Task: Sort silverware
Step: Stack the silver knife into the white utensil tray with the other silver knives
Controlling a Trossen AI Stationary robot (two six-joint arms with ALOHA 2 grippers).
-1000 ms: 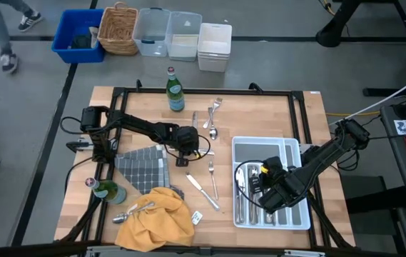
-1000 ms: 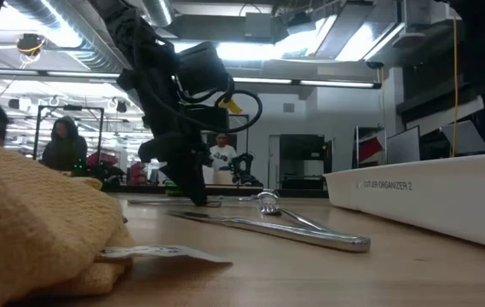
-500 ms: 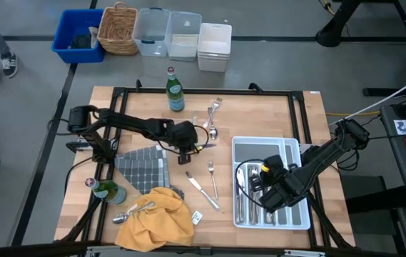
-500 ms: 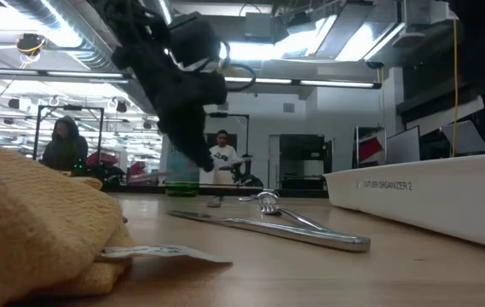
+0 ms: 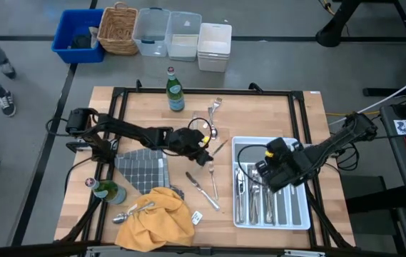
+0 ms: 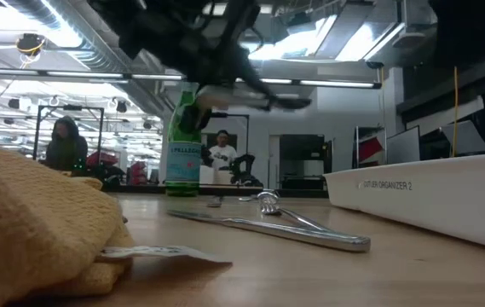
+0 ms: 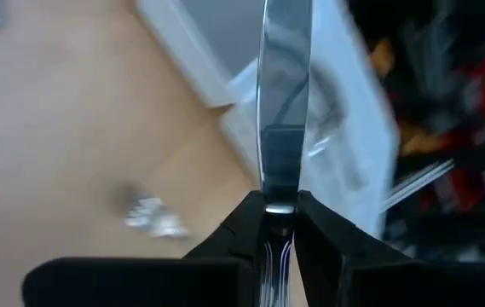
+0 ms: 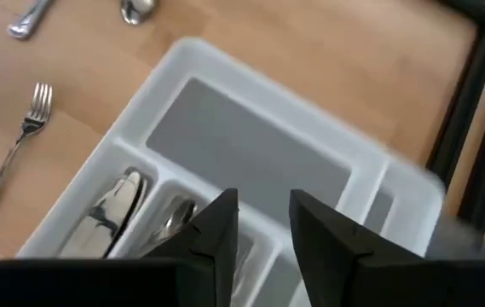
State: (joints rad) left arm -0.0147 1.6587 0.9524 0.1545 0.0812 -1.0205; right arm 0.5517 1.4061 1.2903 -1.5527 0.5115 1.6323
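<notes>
My left gripper (image 5: 205,148) is shut on a silver knife (image 5: 219,148) in the air between the table's middle and the white divided tray (image 5: 297,214); the low view shows the knife (image 6: 263,101) well above the table. My right gripper (image 5: 262,173) hovers open and empty over the tray (image 8: 251,162), which holds several pieces of silverware (image 5: 248,196). A fork (image 5: 212,178) and a knife (image 5: 201,190) lie flat on the table near the middle. Another fork (image 5: 214,108) and a spoon (image 5: 214,132) lie farther back. My left gripper pinches the knife between its two fingers (image 7: 240,223), about where blade and handle meet (image 7: 279,205). The blade (image 7: 284,77) runs straight out beyond the fingertips toward the tray. The fingers lie along the knife, roughly level, coming from the table's left. The knife is lifted clear.
A green glass bottle (image 5: 175,90) stands at the far middle and another (image 5: 108,191) at the near left. A grey checked mat (image 5: 143,168) and a yellow cloth (image 5: 156,214) with spoons (image 5: 133,212) beside it lie near left. Bins stand beyond the table.
My left gripper has risen from the table with the knife, turned level and gone toward the tray on the right; the knife is now lifted clear. My right gripper has moved from the tray's near part toward its far part.
</notes>
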